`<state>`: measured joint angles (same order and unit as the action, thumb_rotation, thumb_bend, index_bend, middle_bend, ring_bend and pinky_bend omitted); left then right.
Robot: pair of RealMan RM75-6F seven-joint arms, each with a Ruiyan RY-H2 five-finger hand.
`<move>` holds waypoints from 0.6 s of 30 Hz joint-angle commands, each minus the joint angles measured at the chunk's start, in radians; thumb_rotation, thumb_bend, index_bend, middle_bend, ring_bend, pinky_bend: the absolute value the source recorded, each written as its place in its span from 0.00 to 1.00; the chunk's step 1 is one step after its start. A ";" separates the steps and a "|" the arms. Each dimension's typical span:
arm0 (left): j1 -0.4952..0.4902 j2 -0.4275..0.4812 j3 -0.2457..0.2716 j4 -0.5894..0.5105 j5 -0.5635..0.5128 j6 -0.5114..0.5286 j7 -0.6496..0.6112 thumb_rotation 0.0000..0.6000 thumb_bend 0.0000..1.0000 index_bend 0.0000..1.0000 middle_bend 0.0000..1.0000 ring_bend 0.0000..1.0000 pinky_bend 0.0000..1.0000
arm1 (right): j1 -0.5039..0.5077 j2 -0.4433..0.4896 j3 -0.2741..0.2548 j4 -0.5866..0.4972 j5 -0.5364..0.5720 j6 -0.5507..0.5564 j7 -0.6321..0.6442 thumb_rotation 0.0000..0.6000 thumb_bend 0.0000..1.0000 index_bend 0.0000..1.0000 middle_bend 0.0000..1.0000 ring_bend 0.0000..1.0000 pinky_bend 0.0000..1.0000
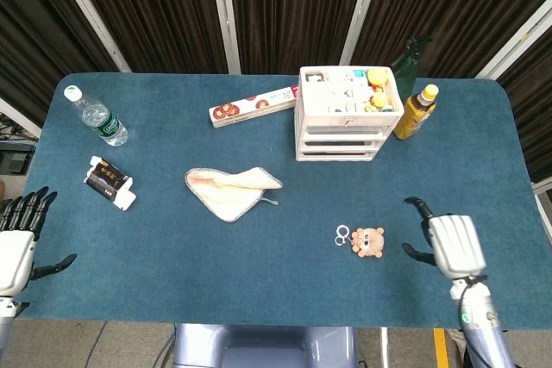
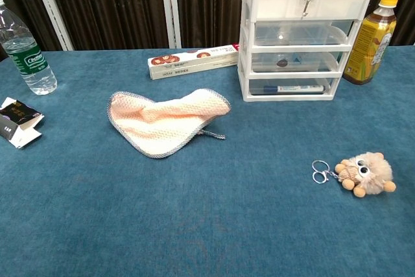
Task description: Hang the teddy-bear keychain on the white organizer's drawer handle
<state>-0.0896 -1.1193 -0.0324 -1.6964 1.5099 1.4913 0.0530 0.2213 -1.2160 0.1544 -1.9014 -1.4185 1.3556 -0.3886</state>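
Two hands hold nothing, fingers apart. The right hand (image 1: 452,246) is near the teddy-bear keychain (image 1: 368,241) on the desk (image 1: 285,282). The left hand (image 1: 15,250) waits far off.

A clear water bottle (image 1: 97,117) with a green label is seen near the table's far left corner, and a small black-and-white carton (image 1: 109,183) lies nearer the front on the same side. A peach cloth (image 1: 231,191) with a grey border is crumpled toward the middle of the blue table (image 1: 172,265). A long flat box (image 1: 253,106) printed with red rounds lies toward the back edge. A yellow-capped bottle (image 1: 415,112) of amber drink stands upright further right, with a dark green bottle (image 1: 407,60) behind it.
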 commanded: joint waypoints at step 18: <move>-0.010 0.004 0.002 0.001 0.009 -0.015 -0.025 1.00 0.05 0.00 0.00 0.00 0.00 | 0.197 -0.408 -0.004 0.027 0.374 -0.075 -0.450 1.00 0.22 0.47 1.00 1.00 0.92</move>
<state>-0.0997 -1.1152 -0.0308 -1.6956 1.5188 1.4768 0.0284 0.4037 -1.5969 0.1603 -1.8982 -1.0546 1.2738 -0.8186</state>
